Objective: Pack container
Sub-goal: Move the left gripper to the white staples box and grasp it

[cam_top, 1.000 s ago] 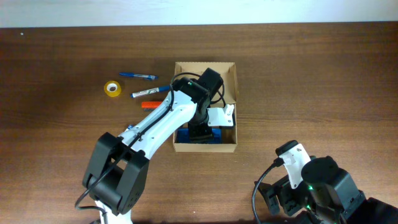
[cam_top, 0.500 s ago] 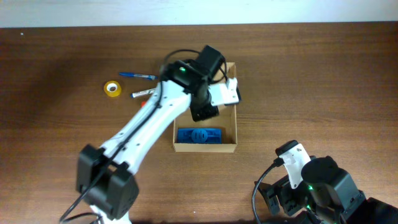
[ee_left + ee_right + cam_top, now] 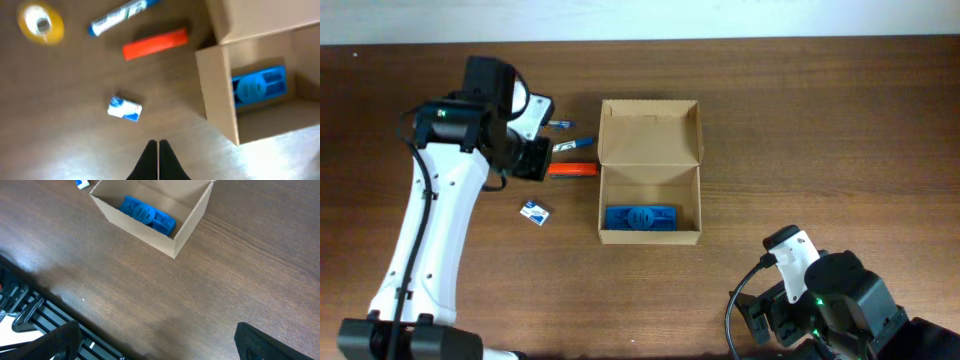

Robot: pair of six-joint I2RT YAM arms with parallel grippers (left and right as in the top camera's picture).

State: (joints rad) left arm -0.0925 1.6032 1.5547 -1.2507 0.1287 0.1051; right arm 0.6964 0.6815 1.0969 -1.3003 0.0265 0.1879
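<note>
The container (image 3: 650,190) is a tan cardboard box with its flap lid (image 3: 650,128) standing open at the far side. A blue object (image 3: 642,216) lies flat at its near end, also seen in the left wrist view (image 3: 259,86) and the right wrist view (image 3: 147,214). My left gripper (image 3: 525,160) hangs left of the box, above the stationery. Its jaws (image 3: 157,143) are shut with nothing between them, over bare table. My right gripper (image 3: 155,347) stands wide open and empty near the table's front right.
Left of the box lie an orange marker (image 3: 572,169), a blue-and-white marker (image 3: 576,146), a blue pen (image 3: 560,124) and a small white-and-blue packet (image 3: 534,211). A yellow tape roll (image 3: 41,23) sits further left, hidden under my left arm in the overhead view.
My left arm has come up out of the container and swung left over the stationery, its jaws closing empty. The blue object stays in the box. The right arm has not moved.
</note>
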